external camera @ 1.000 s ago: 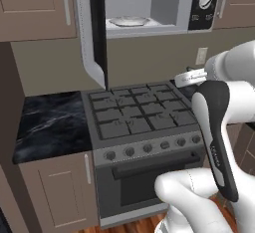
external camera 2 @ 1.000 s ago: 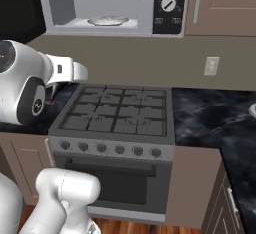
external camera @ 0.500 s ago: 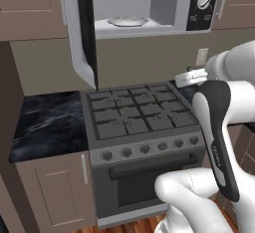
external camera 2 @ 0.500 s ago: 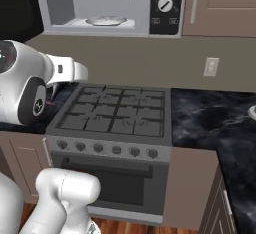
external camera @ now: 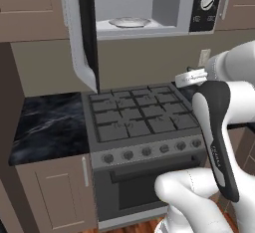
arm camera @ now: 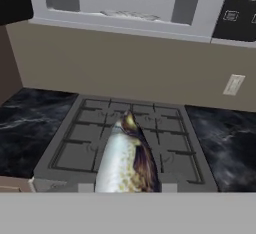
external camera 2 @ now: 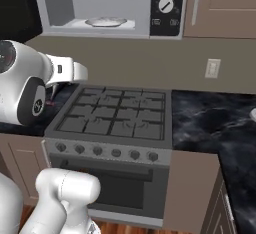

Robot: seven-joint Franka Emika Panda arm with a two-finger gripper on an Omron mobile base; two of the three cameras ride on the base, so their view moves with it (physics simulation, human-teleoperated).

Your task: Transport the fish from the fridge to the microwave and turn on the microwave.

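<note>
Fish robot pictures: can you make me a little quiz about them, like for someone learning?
1. True or false: the microwave door is open.
2. What does the gripper hold?
A. a spoon
B. the fish
C. a cup
3. Fill in: under the microwave stands the ____, with its row of knobs.

Key:
1. True. The door swings out to the left and a plate lies inside.
2. B. In the hand view the fish sticks out between the fingers.
3. Stove.

glossy silvery fish, black marble counter, matt grey metal stove, wooden cabinets
</note>
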